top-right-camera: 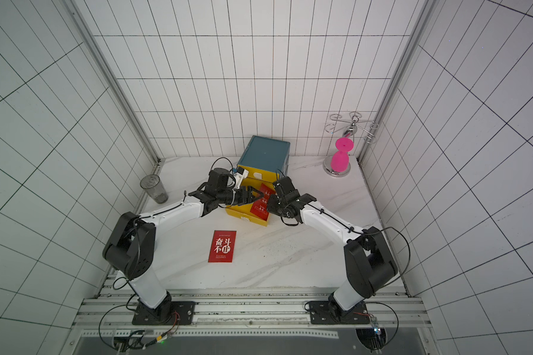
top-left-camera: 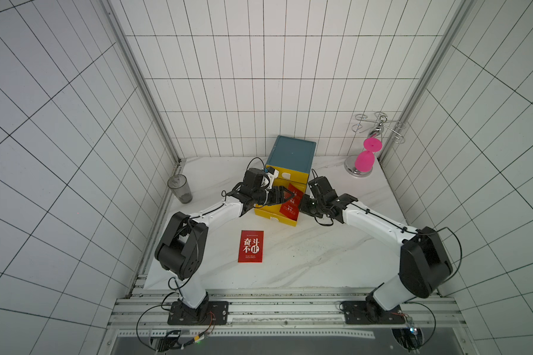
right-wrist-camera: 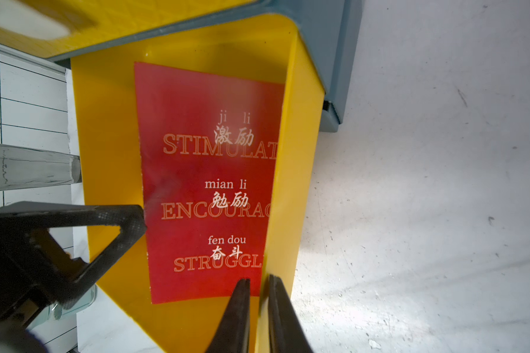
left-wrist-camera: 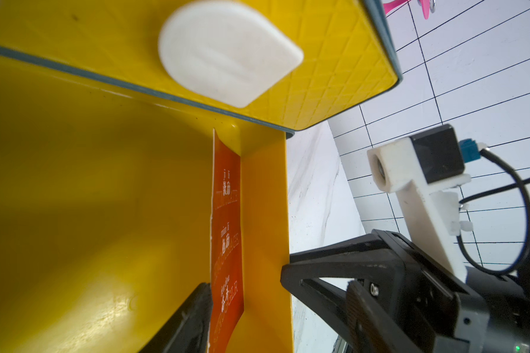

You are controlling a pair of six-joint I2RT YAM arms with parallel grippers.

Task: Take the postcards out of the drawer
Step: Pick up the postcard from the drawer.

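- The marble tabletop (top-left-camera: 320, 252) carries a teal-topped cabinet (top-left-camera: 291, 152) at its back, with the lower yellow drawer (top-left-camera: 268, 212) pulled out toward the arms.
- The left tool (top-left-camera: 290, 196) reaches into the drawer with jaws spread and holds nothing. In the right wrist view, one of its fingers (right-wrist-camera: 126, 217) touches the free long edge of a card.
- The right tool (top-left-camera: 302, 203) sits at the drawer's outer side wall, jaws all but pressed together with only a slit between them. Whether they nip the wall's rim cannot be told.
- The loose postcard (top-left-camera: 250, 246) lies flat on the tabletop, well apart from the drawer and already out.
- The leaning postcard (right-wrist-camera: 196, 183) is inside the drawer, propped on edge against the side wall and slightly bowed. No third card shows.
- The likely risks:
  - A spread jaw pressing sideways may flatten the leaning postcard against the wall instead of catching it.
  - It may also buckle the thin stock.
  - A card knocked off its lean would drop flat on the drawer floor, where its edge is harder to reach.
  - A hard sideways push could shift the drawer.
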